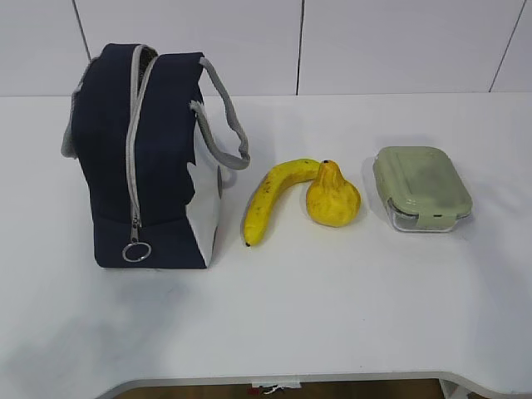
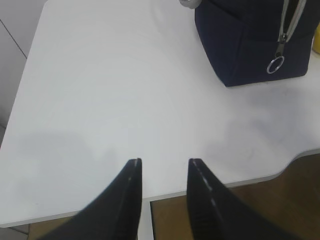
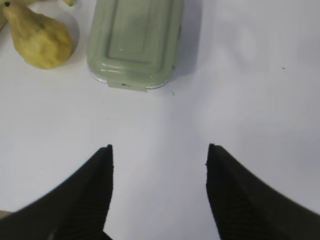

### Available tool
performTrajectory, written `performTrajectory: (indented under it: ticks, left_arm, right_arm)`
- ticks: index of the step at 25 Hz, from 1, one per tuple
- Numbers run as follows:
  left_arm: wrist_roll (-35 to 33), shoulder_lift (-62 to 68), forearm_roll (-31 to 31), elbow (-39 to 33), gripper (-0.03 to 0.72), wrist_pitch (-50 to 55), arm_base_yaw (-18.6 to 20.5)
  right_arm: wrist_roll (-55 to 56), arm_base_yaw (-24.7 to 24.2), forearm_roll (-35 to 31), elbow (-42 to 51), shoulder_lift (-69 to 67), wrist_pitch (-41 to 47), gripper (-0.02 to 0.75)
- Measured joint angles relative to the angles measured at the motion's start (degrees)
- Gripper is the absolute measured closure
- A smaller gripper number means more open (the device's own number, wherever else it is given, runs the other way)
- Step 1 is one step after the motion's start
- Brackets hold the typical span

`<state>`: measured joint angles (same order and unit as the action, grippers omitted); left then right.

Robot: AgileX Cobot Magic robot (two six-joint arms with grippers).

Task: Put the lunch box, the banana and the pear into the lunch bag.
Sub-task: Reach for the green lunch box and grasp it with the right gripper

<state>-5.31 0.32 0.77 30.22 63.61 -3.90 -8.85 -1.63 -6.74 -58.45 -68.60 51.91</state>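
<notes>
A boxy navy-blue fabric lunch bag (image 1: 141,158) stands at the table's left; right of it lie a green-lidded glass lunch box (image 1: 421,188), a curved yellow banana (image 1: 273,198) and a squat pear (image 1: 332,196). The left gripper (image 2: 164,167) and right gripper (image 3: 159,152) hover apart-jawed, empty.

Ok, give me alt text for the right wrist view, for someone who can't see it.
The right gripper hangs open and empty over the white table. Ahead of it lies the lunch box with its green lid on, and the pear is at upper left beside it.
</notes>
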Motion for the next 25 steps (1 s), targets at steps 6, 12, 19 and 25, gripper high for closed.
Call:
performTrajectory:
  ticks: [6, 12, 19, 25]
  left_arm:
    - [0.0, 0.0, -0.1, 0.0, 0.451, 0.0, 0.0]
    - [0.0, 0.0, -0.1, 0.0, 0.45, 0.0, 0.0]
    - [0.0, 0.0, -0.1, 0.0, 0.449, 0.0, 0.0]
    - [0.0, 0.0, -0.1, 0.0, 0.449, 0.0, 0.0]
  right_arm:
    - [-11.8, -9.8, -16.3, -0.7, -4.8, 1.1, 0.262]
    - [-23.3, -21.1, -31.4, -0.7, -9.3, 5.0, 0.262]
    - [-36.5, -30.8, -49.2, -2.6, -20.1, 15.9, 0.263]
    - [-39.3, -33.8, -54.4, -7.7, -29.7, 16.2, 0.263]
